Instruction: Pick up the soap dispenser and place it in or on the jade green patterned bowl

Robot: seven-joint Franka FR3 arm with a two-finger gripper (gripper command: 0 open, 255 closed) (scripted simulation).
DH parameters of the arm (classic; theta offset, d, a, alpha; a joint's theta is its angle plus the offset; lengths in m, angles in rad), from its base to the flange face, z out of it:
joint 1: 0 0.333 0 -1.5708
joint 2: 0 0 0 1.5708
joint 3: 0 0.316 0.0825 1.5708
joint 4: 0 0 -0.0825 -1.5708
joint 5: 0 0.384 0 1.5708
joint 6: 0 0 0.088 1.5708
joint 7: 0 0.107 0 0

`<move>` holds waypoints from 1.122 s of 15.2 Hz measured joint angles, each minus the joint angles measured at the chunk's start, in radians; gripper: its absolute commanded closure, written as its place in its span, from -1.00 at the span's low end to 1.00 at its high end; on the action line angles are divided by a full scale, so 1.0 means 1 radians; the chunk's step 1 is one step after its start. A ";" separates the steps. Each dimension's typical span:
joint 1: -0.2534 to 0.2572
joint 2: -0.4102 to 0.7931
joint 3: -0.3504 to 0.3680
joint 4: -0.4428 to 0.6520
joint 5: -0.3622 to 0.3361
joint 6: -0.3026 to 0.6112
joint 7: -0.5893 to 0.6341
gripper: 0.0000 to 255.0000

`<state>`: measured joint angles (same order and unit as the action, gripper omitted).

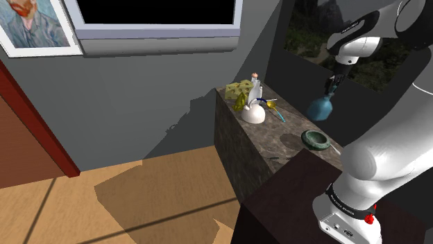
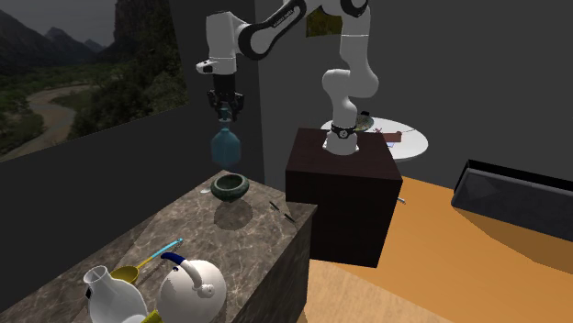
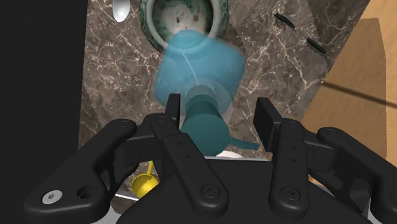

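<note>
1. The gripper [image 2: 223, 106] is seen high over the marble counter [image 2: 266, 234]. Its fingers [image 3: 172, 108] are closed on the dispenser's pump.
2. The dispenser [image 3: 200, 67], with a blue body and teal pump, is seen in mid-air between the fingers. Both fingers are touched by the pump.
3. The green bowl [image 2: 230, 186] is stood on the counter directly under the dispenser. In the second exterior view a gap is seen between the dispenser's base and the bowl's rim.
4. In the wrist view the bowl's mottled green inside is partly covered by the dispenser.
5. A pale spoon [image 3: 121, 9] is laid just beside the bowl.
6. At the counter's other end a white kettle [image 2: 188, 284], a white jug [image 2: 108, 295] and a yellow scoop [image 2: 126, 273] are grouped.
7. The dark stand [image 2: 344, 197] is set against the counter's end.
</note>
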<state>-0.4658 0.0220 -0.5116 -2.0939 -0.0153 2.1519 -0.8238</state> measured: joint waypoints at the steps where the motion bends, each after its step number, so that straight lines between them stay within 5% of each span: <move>1: -0.013 0.000 -0.013 0.010 0.002 -0.009 -0.027 1.00; 5: -0.052 0.029 -0.047 0.055 0.024 -0.029 -0.111 1.00; 17: -0.065 0.110 -0.045 -0.018 0.081 0.112 -0.156 1.00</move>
<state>-0.5311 0.1323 -0.5564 -2.1122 0.0659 2.2644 -0.9800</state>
